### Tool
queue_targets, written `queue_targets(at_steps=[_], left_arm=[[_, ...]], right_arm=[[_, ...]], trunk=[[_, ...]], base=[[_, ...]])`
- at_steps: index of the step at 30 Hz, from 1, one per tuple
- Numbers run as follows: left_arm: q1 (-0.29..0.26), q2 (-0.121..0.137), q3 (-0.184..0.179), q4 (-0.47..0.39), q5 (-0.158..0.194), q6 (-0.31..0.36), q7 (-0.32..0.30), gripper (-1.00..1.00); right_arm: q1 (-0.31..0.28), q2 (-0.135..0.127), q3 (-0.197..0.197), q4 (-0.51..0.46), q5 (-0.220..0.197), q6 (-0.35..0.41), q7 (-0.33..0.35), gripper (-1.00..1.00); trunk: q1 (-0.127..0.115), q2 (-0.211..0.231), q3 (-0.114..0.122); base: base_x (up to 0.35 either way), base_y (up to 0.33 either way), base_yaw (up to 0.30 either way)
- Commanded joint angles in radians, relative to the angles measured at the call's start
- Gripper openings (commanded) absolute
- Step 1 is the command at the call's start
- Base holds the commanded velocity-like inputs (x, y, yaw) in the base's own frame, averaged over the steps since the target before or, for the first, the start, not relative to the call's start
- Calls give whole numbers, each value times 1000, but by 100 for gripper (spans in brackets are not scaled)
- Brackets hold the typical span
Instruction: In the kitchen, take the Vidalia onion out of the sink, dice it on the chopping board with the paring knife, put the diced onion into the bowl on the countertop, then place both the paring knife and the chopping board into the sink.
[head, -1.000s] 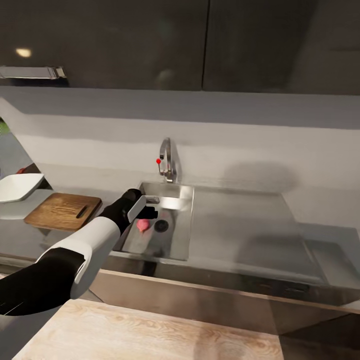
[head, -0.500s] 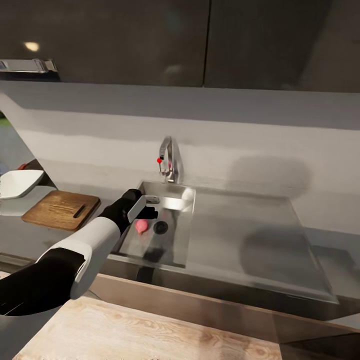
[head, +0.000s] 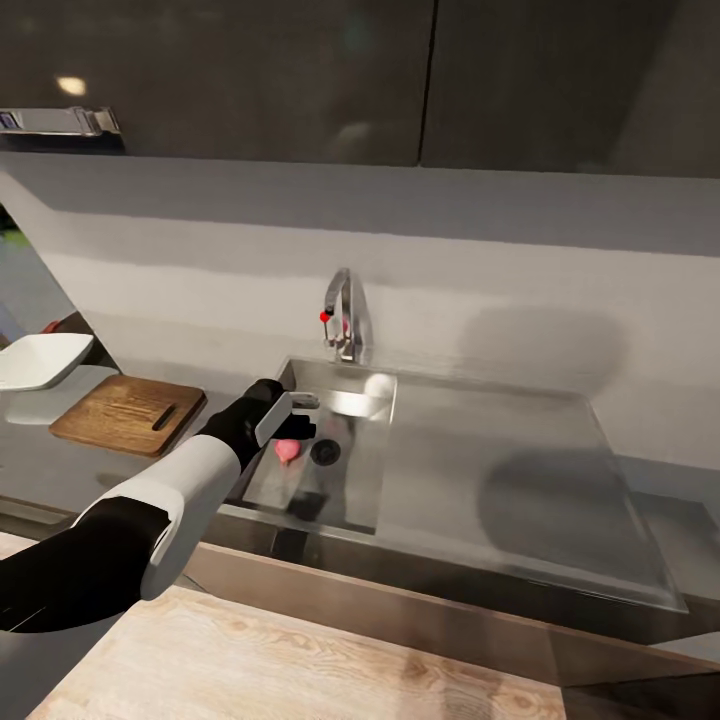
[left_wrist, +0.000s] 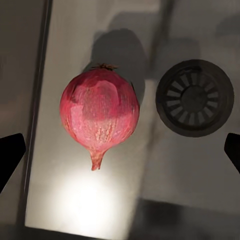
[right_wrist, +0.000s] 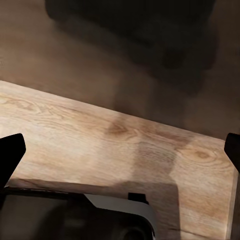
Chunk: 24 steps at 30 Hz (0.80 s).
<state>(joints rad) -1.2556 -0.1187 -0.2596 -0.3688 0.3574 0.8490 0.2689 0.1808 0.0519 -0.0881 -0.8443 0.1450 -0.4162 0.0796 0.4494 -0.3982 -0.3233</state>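
The pink-red Vidalia onion (head: 288, 451) lies on the floor of the grey sink (head: 345, 490), beside the round drain (head: 324, 452). My left gripper (head: 297, 431) hangs just above it, open. In the left wrist view the onion (left_wrist: 99, 111) sits between the two dark fingertips (left_wrist: 10, 156), apart from both, with the drain (left_wrist: 195, 98) next to it. The brown chopping board (head: 128, 414) lies on the countertop (head: 40, 470) left of the sink, and the white bowl (head: 40, 360) stands beyond it. I cannot make out the paring knife. My right gripper (right_wrist: 120, 150) is open over plank floor.
A chrome tap (head: 345, 320) with a red knob stands behind the basin. The flat drainboard (head: 500, 470) stretches to the right. Dark wall cabinets (head: 300, 80) hang overhead. Light wooden floor (head: 300, 660) shows in front of the counter, and part of the robot's base (right_wrist: 75, 217) appears below the right gripper.
The whole head view has shifted a little, so the camera has moved. My left gripper stays open above the onion in the sink.
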Motion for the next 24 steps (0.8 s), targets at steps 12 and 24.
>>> queue_targets(at_steps=[12,24], left_arm=[[-1,1,-8,1,11,4,7,100],[-1,1,-8,2,11,3,7,100]], right_arm=[[0,2,-7,-2,8,-2,8,100],[0,2,-7,-2,8,-2,8,100]], trunk=[[1,-2,-9],[1,-2,-16]], base=[[34,-46,1],[12,-9,0]])
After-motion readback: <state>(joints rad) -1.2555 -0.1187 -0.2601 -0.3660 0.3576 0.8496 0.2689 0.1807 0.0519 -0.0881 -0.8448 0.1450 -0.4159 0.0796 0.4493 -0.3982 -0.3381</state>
